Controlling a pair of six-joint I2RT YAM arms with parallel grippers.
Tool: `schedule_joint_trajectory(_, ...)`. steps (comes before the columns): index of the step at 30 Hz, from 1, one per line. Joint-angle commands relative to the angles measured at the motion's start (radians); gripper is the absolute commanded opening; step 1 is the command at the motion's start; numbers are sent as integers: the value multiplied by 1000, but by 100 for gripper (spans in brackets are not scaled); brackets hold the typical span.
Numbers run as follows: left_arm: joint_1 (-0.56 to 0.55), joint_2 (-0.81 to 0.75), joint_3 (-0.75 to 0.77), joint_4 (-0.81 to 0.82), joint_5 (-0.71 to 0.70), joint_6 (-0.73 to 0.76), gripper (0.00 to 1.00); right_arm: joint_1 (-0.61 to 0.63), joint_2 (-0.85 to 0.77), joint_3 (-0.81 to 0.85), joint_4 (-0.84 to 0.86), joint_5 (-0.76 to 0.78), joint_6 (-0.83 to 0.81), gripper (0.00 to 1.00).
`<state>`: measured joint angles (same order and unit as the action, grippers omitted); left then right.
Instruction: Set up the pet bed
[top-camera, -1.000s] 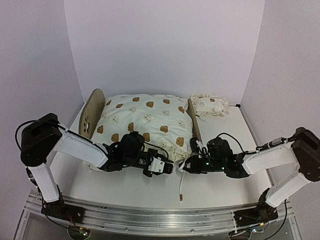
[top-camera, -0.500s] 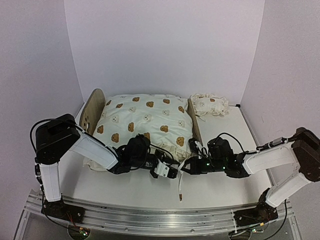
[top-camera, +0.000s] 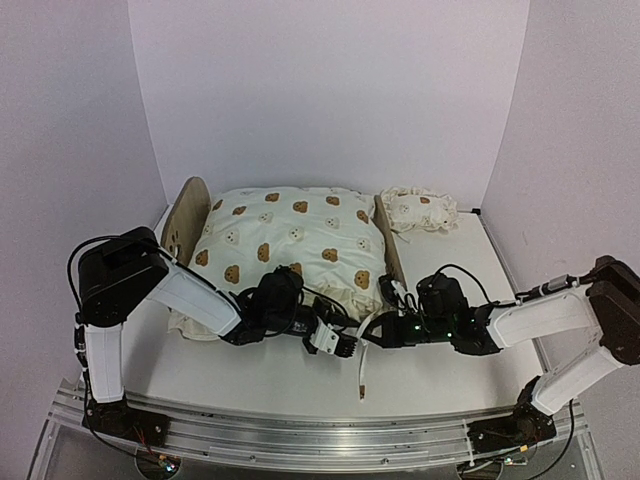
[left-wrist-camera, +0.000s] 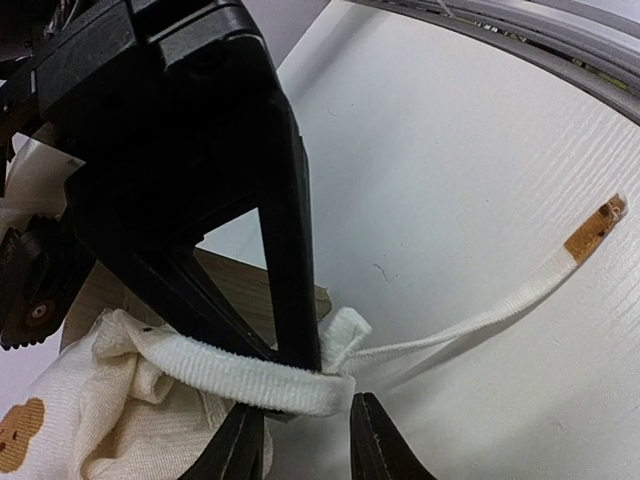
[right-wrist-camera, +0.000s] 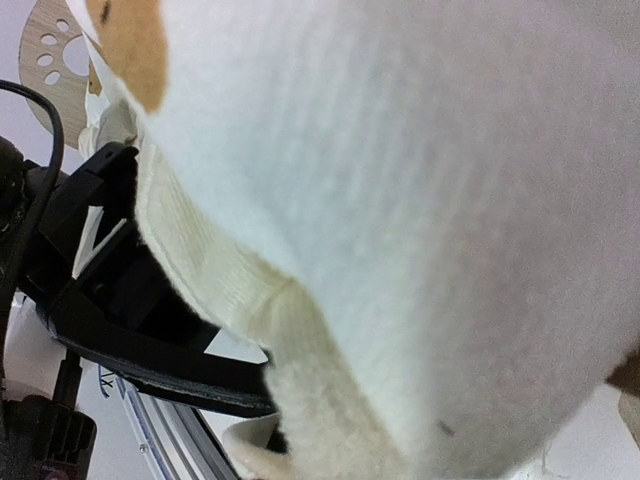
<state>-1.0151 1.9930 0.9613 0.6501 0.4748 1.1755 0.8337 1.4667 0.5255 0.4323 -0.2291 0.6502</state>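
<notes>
Left gripper (top-camera: 343, 347): edged rightward to meet the right gripper (top-camera: 372, 333) at the cushion (top-camera: 290, 235) tie (left-wrist-camera: 470, 325), jaws slightly parted, clamping nothing. Right's grip: could not tell. Found cushion lying in the pet bed (top-camera: 185, 225), tie seemingly unfastened.

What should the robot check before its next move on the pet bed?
1. Cushion lying in the bed frame: ok.
2. Small pillow in the bed: not ok, it sits on the table beside the bed.
3. Strap knotted: cannot tell, its tail lies loose on the table.
4. Left gripper open: ok.
5. Right gripper holding the strap: cannot tell, cloth fills its camera.
</notes>
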Motion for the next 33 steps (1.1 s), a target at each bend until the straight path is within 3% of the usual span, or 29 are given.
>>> schedule_joint_trajectory(1, 41, -45, 0, -9, -2, 99, 30, 2, -32, 13, 2, 43, -14, 0)
schedule_joint_trajectory(9, 62, -13, 54, 9, -22, 125, 21, 1, -29, 24, -3, 37, -20, 0)
schedule_joint_trajectory(17, 63, -23, 36, 52, -6, 161, 25, 2, -29, 25, -9, 53, -25, 0)
schedule_joint_trajectory(22, 62, -75, -10, -6, 25, 226, 27, -1, -29, 33, -27, 99, -33, 0)
schedule_joint_trajectory(28, 62, -44, 61, 30, -61, 206, 17, -2, -41, 31, -58, 183, -42, 0)
schedule_joint_trajectory(33, 63, 27, 96, 3, -118, 286, 17, -2, -48, 34, -64, 208, -52, 0)
